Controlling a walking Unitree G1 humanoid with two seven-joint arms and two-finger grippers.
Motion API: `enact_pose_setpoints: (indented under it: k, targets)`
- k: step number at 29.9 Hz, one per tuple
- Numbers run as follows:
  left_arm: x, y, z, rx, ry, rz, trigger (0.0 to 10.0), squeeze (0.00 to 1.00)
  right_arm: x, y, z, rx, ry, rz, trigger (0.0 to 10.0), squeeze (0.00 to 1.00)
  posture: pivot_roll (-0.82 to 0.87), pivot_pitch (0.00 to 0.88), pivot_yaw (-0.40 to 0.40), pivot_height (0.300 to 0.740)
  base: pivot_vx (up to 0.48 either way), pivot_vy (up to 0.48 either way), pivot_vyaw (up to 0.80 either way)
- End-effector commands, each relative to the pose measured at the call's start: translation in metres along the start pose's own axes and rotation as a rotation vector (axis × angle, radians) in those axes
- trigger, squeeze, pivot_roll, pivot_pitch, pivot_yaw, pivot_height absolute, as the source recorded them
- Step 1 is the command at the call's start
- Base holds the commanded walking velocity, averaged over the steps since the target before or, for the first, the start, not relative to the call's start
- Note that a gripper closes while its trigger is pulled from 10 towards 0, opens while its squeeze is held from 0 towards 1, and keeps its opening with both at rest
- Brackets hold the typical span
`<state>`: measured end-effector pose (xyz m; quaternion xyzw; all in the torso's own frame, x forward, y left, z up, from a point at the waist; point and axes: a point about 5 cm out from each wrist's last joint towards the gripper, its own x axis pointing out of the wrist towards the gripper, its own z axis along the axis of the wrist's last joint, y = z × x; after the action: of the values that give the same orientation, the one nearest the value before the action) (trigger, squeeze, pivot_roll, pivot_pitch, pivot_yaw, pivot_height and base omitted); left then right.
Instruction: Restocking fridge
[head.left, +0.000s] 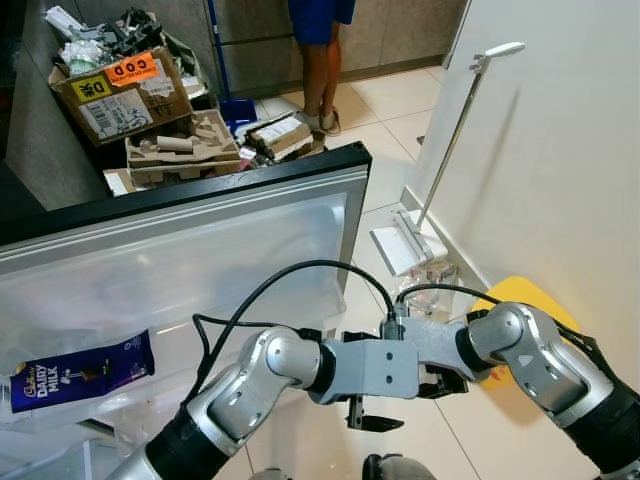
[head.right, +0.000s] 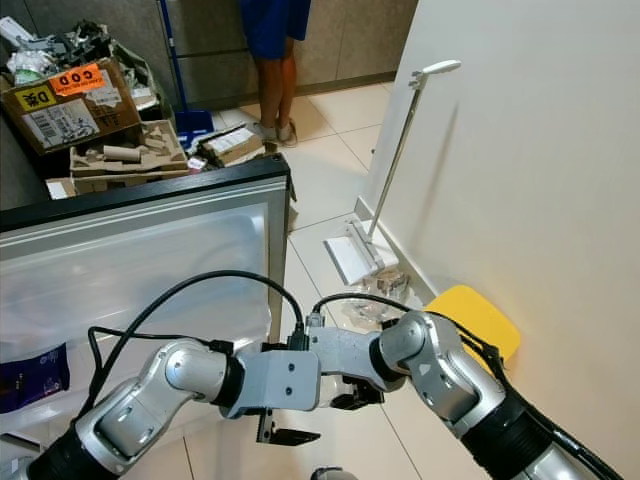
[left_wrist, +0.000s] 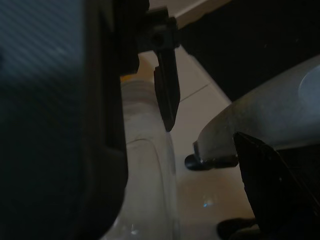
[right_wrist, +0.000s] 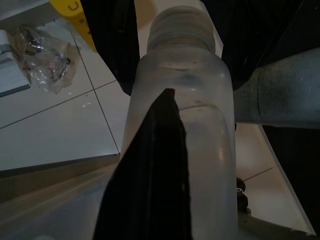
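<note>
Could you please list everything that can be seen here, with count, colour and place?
Bottle: one, translucent with a ribbed cap, held in the right hand.
Chocolate bar: one, purple, in the fridge door shelf on the robot's left.
Fridge door: one, dark edge with frosted shelves, open in front.
Cardboard boxes: several, brown, piled behind the door.
Floor mop: one, white, leaning on the wall to the right.
Yellow object: one, on the floor by the wall.
Plastic bag: one, clear and crumpled, on the tiles near the mop.
Person: one, blue clothing, legs visible, standing in the background.
Left hand: black fingers, above the floor near the right hand.
Right hand: black fingers, gripping the bottle.
</note>
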<state>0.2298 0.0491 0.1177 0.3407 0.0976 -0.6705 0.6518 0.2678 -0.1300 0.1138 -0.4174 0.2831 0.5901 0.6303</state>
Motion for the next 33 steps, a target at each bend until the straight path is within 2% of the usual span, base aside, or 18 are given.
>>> enact_pose_setpoints:
  k: [1, 8, 16, 20, 26, 33]
  targets:
    - [0.001, -0.002, -0.002, 0.031, 0.034, -0.010, 10.0, 0.00, -0.005, -0.002, 0.005, -0.002, -0.036, -0.019, 10.0, 0.00, -0.12, 0.108, -0.070, 0.740, 0.000, 0.000, 0.00]
    - [0.004, 0.002, 0.000, 0.053, 0.040, 0.019, 10.0, 0.00, -0.007, 0.000, 0.008, -0.009, -0.056, -0.007, 10.0, 0.00, -0.12, 0.107, -0.070, 0.740, 0.000, 0.000, 0.00]
    - [0.008, 0.003, -0.003, 0.111, 0.108, 0.025, 10.0, 0.00, -0.009, 0.003, 0.013, -0.024, -0.080, 0.014, 10.0, 0.00, -0.12, 0.102, -0.068, 0.740, 0.000, 0.000, 0.00]
    - [0.005, 0.002, -0.007, 0.161, 0.160, 0.010, 10.0, 0.00, -0.009, 0.004, 0.013, -0.025, -0.078, 0.017, 10.0, 0.00, -0.12, 0.099, -0.068, 0.740, 0.000, 0.000, 0.00]
    - [-0.010, 0.007, -0.020, 0.221, 0.263, -0.009, 10.0, 0.00, -0.009, 0.006, 0.011, -0.026, -0.072, 0.027, 10.0, 0.00, -0.12, 0.099, -0.065, 0.740, 0.000, 0.000, 0.00]
    - [-0.014, 0.007, -0.024, 0.211, 0.285, -0.032, 10.0, 0.00, -0.011, 0.006, 0.011, -0.023, -0.070, 0.025, 10.0, 0.00, -0.12, 0.106, -0.060, 0.740, 0.000, 0.000, 0.00]
